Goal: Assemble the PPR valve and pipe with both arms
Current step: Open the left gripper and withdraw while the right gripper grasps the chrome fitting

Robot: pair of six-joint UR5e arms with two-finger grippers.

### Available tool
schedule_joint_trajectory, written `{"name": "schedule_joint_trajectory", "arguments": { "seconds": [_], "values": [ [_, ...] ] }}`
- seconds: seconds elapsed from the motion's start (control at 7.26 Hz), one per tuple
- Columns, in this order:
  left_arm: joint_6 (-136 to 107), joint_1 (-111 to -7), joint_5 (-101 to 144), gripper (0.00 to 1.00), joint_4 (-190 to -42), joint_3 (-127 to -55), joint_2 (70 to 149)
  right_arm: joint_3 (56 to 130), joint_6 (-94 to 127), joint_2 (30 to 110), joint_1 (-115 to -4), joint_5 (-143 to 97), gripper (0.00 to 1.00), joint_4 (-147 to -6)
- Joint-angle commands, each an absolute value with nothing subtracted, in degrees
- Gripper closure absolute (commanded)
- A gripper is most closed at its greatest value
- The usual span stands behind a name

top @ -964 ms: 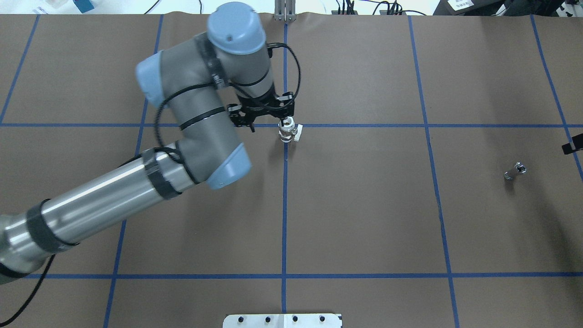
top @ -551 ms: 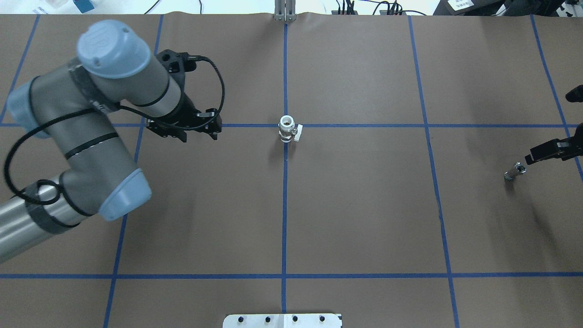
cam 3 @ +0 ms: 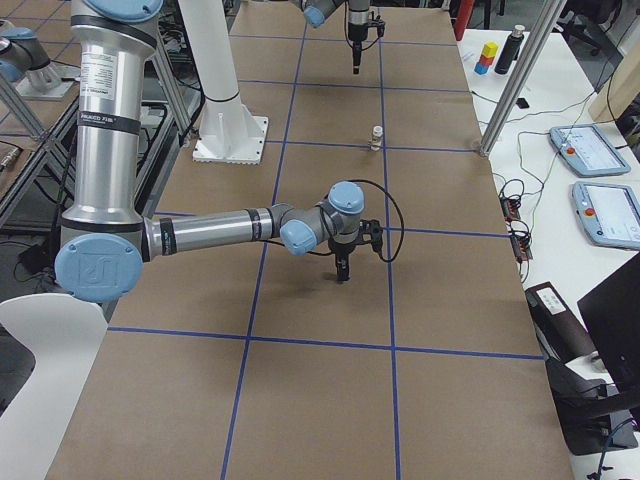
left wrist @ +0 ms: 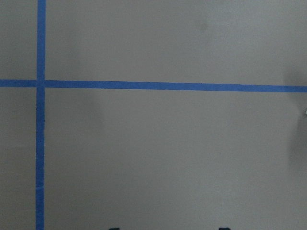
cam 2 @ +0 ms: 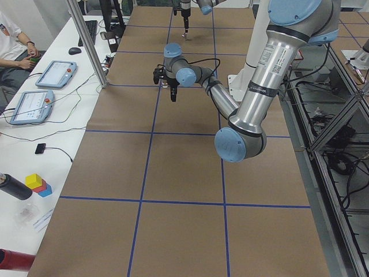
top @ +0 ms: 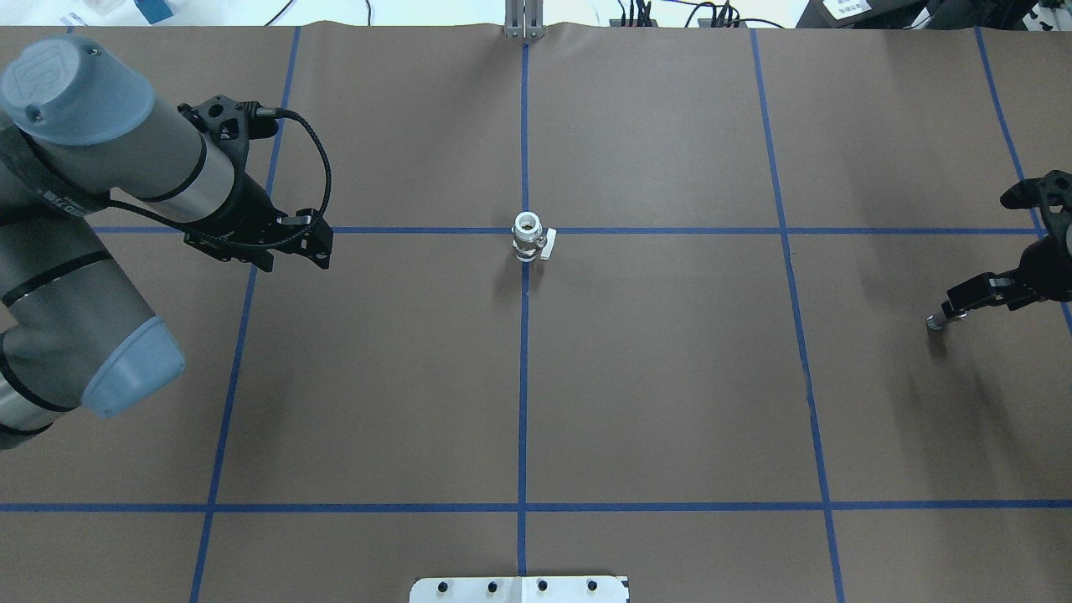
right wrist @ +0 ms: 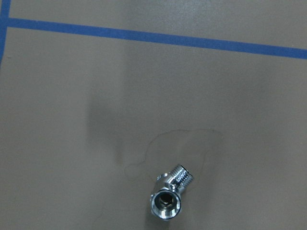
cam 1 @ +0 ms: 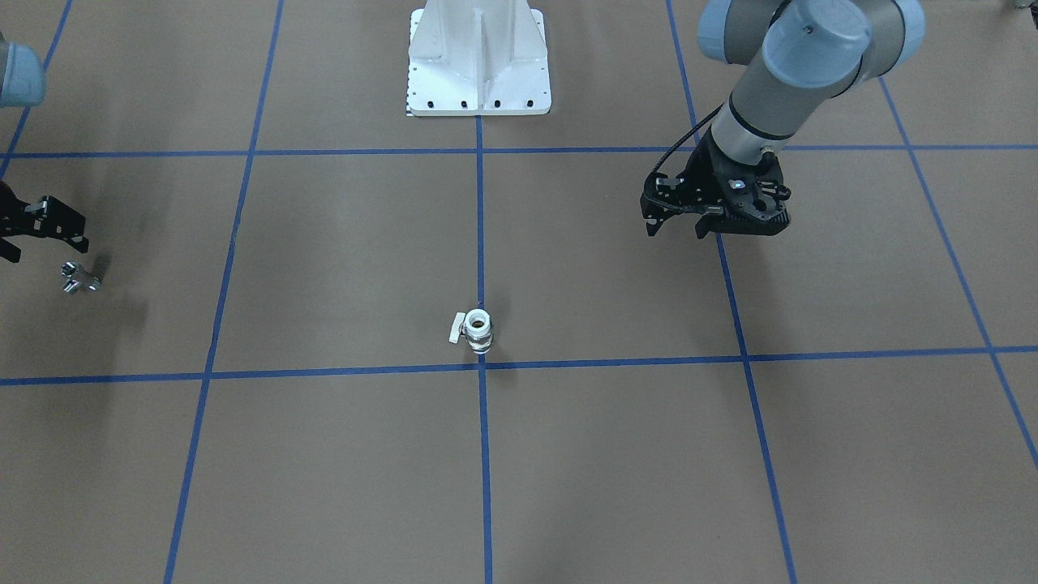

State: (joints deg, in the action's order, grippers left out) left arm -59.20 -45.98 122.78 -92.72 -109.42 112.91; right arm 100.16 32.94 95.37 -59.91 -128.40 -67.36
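Note:
The PPR valve (top: 529,237) stands upright on the brown table at the centre tape cross, white lever to its side; it also shows in the front view (cam 1: 477,328) and right side view (cam 3: 376,137). My left gripper (top: 295,258) is open and empty, well to the left of the valve (cam 1: 677,229). The chrome pipe (top: 935,322) lies at the far right (cam 1: 79,278), low in the right wrist view (right wrist: 170,196). My right gripper (cam 1: 42,247) hovers open just over it, and one finger partly covers it from overhead.
The white pedestal (cam 1: 478,73) stands at the robot's side of the table (top: 519,589). Blue tape lines grid the brown surface. Side tables with tablets (cam 2: 52,74) and a metal post (cam 3: 520,70) flank the far edge.
My left gripper has let go of the valve, left it standing and pulled back far to the left. My right gripper has come in from the right edge to over the pipe.

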Motion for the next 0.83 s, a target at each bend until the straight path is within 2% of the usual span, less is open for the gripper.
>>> {"name": "schedule_joint_trajectory", "arguments": {
  "seconds": [0.0, 0.41, 0.69],
  "values": [
    [-59.15, -46.05, 122.87, 0.25, -92.72, -109.69, 112.68, 98.7, 33.13, 93.78, -58.89, -128.41, 0.01, -67.32],
    [-59.24, -46.05, 122.87, 0.25, -92.72, -109.69, 112.76, 97.65, 33.49, 93.43, -57.92, -128.15, 0.02, -67.32],
    [-59.33, -45.97, 122.78, 0.25, -92.72, -109.69, 112.76, 96.51, 33.49, 93.25, -57.83, -127.97, 0.06, -67.24]
  ]
}}
